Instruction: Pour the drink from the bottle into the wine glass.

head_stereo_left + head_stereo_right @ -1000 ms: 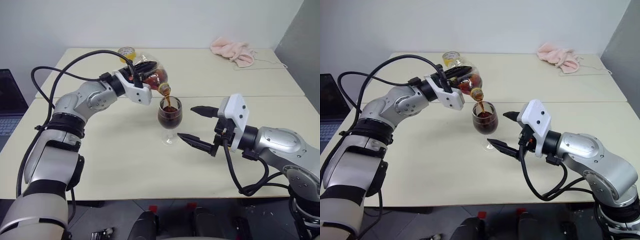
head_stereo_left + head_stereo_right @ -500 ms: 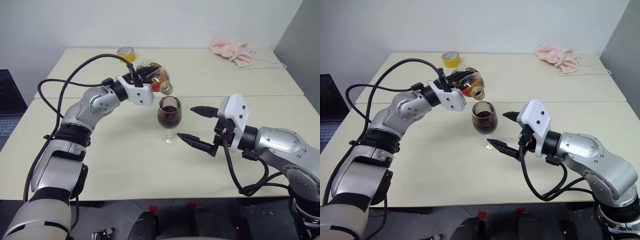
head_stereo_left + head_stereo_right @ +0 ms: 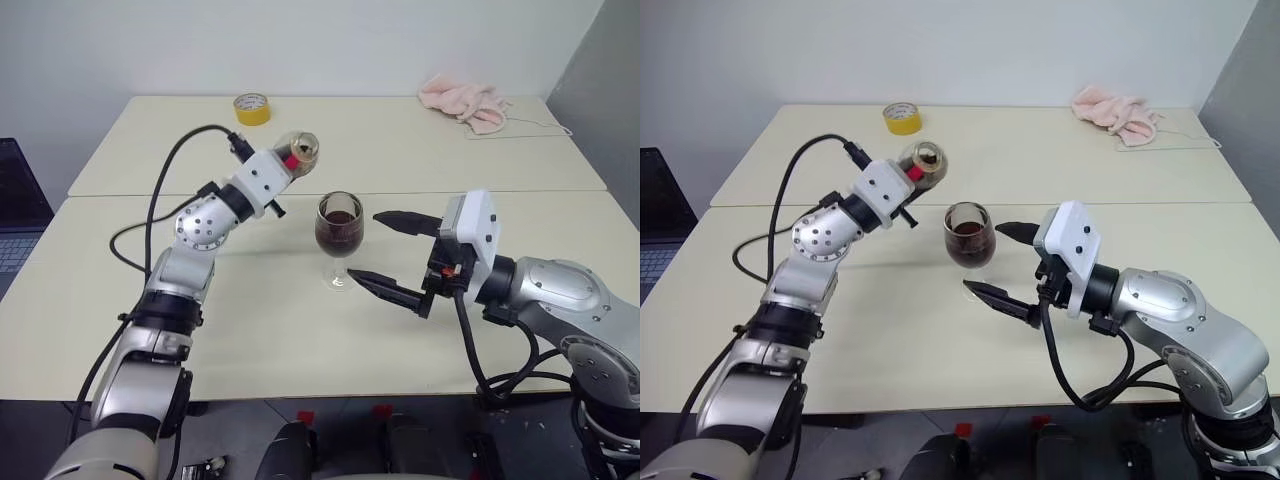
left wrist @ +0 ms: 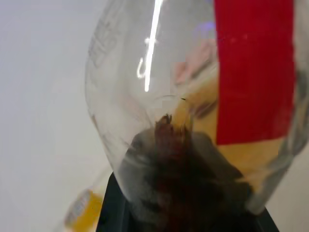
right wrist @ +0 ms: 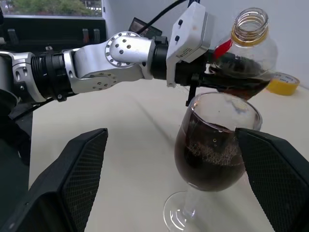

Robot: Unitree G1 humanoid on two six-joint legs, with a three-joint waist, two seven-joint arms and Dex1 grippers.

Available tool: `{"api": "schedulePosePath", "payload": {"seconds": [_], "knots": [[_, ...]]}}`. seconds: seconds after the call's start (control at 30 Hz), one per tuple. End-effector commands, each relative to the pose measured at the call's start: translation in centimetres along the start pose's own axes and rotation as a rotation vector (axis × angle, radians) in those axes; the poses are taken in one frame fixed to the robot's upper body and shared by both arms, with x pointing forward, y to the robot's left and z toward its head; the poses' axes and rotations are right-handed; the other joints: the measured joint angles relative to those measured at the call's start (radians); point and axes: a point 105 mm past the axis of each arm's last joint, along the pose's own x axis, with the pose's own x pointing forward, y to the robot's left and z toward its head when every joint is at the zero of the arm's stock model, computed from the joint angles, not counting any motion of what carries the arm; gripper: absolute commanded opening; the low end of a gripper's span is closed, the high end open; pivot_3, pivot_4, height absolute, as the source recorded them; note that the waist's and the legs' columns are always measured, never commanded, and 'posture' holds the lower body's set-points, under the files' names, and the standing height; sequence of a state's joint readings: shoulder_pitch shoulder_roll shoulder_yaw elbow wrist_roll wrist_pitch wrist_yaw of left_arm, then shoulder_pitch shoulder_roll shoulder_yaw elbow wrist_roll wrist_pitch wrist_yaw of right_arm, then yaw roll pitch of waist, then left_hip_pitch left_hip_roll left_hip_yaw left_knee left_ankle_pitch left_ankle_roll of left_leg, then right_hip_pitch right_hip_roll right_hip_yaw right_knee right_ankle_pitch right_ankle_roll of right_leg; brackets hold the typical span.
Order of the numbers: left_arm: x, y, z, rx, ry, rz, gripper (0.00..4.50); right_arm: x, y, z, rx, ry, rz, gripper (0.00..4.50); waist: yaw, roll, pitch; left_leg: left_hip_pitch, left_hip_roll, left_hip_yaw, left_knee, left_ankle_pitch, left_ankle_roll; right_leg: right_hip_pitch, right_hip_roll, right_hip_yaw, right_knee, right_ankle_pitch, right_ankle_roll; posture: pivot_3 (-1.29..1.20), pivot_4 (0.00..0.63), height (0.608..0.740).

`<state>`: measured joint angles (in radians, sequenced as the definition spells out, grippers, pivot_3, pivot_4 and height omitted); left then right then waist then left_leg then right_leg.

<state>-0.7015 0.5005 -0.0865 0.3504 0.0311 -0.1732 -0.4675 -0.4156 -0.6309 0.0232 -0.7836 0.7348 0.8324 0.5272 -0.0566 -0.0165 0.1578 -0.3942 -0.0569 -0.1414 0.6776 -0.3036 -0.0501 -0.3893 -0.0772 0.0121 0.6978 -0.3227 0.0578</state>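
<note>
Holding small clear plastic bottle (image 3: pixel 297 153), mouth raised to stop flow: left gripper (image 3: pixel 283 165), clamped. Flanking filled clear stemmed wine glass (image 3: pixel 339 225) as guard: right gripper (image 3: pixel 385 251), spread wide.

The left gripper (image 3: pixel 288 158) rolled the small clear plastic bottle with a red label (image 3: pixel 296 150) back from its tipped pouring pose, mouth now raised and clear of the clear stemmed wine glass (image 3: pixel 339 232). The stream of dark brown drink (image 5: pixel 212 162) stopped. The arm stayed near the glass.
</note>
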Motion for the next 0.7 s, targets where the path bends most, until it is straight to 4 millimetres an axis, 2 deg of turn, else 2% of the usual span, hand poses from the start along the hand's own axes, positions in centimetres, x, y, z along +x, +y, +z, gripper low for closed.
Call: {"api": "schedulePosePath", "payload": {"seconds": [0.03,0.2,0.27,0.37,0.57,0.7], "knots": [[-1.0,2.0,0.5,-0.140,0.006,0.125,0.74,-0.4,0.6,1.0,-0.028,-0.029,0.036,4.50,0.000,0.000,0.000,0.000,0.000,0.000,0.000,0.000,0.000,0.000,0.000,0.000,0.000,0.000,0.000,0.00,0.150,0.740],[-2.6,1.6,-2.2,-0.338,0.103,0.233,0.74,-0.5,1.0,1.0,-0.008,-0.018,0.083,4.50,0.002,0.000,0.000,0.000,0.000,-0.001,0.000,0.000,0.000,0.001,0.000,-0.001,0.000,0.000,0.000,0.00,0.150,0.740],[-3.5,1.0,-3.8,-0.462,0.138,0.287,0.74,-0.4,1.1,1.0,-0.005,-0.014,0.094,4.50,0.003,0.000,0.000,0.000,0.000,-0.001,0.000,0.000,0.000,0.001,0.000,-0.001,0.000,0.000,0.000,0.00,0.150,0.740],[-4.2,-0.1,-4.8,-0.531,0.153,0.304,0.74,-0.4,1.1,1.0,-0.003,-0.011,0.099,4.50,0.003,-0.001,0.000,0.000,0.000,0.000,0.001,0.000,0.000,0.001,-0.001,-0.001,0.000,0.000,0.000,0.00,0.150,0.740],[-4.8,-1.5,-6.5,-0.612,0.188,0.325,0.74,-0.1,0.8,1.1,-0.009,-0.012,0.097,4.50,0.010,-0.001,-0.001,0.000,0.000,0.000,0.000,0.000,0.000,0.001,-0.002,0.000,-0.001,0.000,0.000,0.00,0.150,0.740],[-5.1,-1.1,-7.2,-0.601,0.195,0.382,0.74,0.0,0.0,0.9,-0.012,0.002,0.052,4.50,0.012,-0.001,-0.001,0.000,0.000,0.001,0.000,0.000,0.000,0.001,-0.002,0.000,0.000,0.000,0.000,0.00,0.150,0.740]]}}
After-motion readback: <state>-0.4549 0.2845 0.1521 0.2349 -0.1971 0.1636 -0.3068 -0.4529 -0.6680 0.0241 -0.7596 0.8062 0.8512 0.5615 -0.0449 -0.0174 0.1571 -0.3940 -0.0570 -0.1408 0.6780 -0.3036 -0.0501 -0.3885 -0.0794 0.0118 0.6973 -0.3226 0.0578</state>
